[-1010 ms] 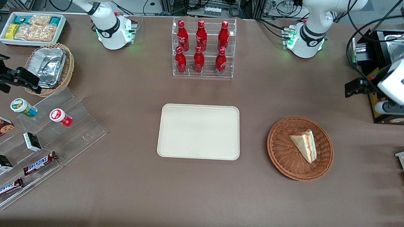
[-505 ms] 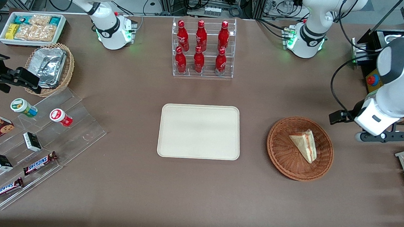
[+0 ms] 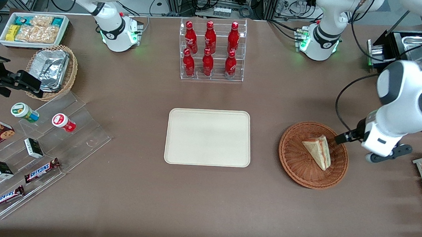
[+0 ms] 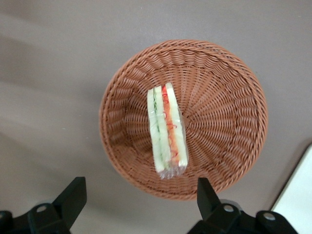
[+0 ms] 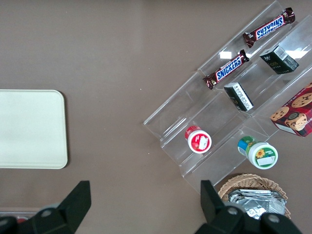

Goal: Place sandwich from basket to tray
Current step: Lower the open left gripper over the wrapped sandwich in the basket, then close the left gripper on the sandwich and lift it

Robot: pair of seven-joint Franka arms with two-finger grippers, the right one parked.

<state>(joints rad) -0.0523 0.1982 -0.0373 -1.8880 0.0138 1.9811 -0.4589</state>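
Hand (image 4: 139, 204) hangs wide open above the basket (image 4: 224, 97), nothing in it. Sandwich (image 4: 167, 131) lies in the basket, just under the hand. Beside it on the brown worktop (image 3: 204, 197) sits the bare tray (image 3: 208, 137). Two bars (image 3: 42, 170) toward the parked arm's end read SNICKERS.

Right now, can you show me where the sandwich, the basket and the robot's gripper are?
sandwich (image 4: 167, 131), left wrist view, on its striped cut edge.
basket (image 3: 297, 170), front view, on its woven rim.
gripper (image 4: 139, 204), left wrist view, midway between its open fingertips, beside the basket.
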